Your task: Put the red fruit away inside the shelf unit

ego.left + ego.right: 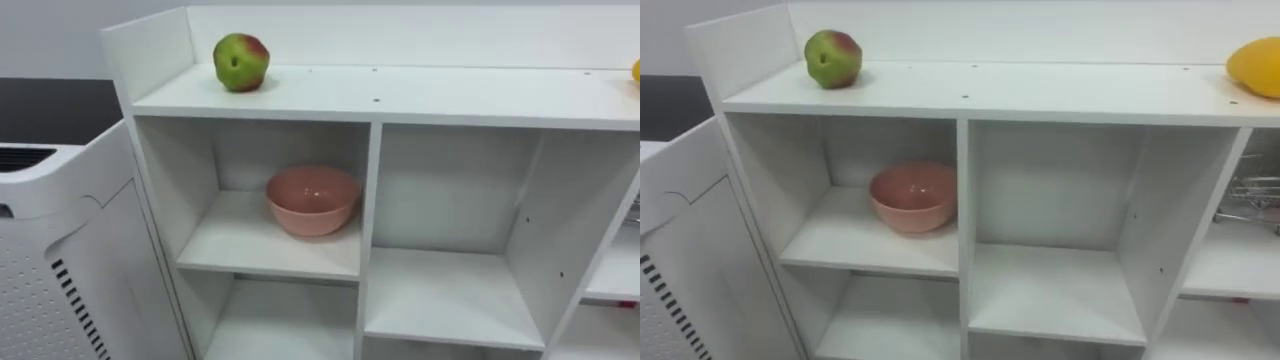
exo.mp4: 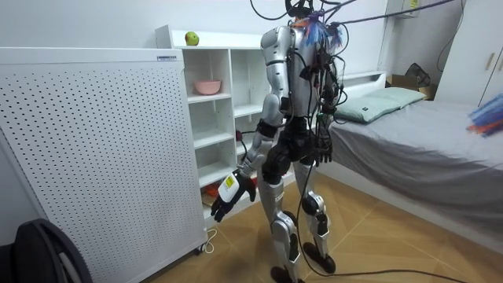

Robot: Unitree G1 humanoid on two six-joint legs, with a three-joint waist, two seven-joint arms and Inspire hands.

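Note:
A green and red apple (image 1: 240,62) rests at the left end of the white closet's top board (image 1: 430,97). At the right end of that board lies a yellow fruit (image 1: 1258,66). A pink bowl (image 1: 313,199) stands in the upper left compartment. The middle compartment (image 1: 1055,285) beside it holds nothing. In the room view I stand facing the closet (image 2: 224,102), and my left hand (image 2: 228,195) hangs low by my thigh with its fingers relaxed, holding nothing.
A white perforated cabinet (image 2: 94,149) stands tight against the closet's left side. Part of a wire basket (image 1: 1252,200) shows in the right compartment. A bed (image 2: 416,134) with a pillow lies to my right, and a dark bag (image 2: 39,251) sits on the floor.

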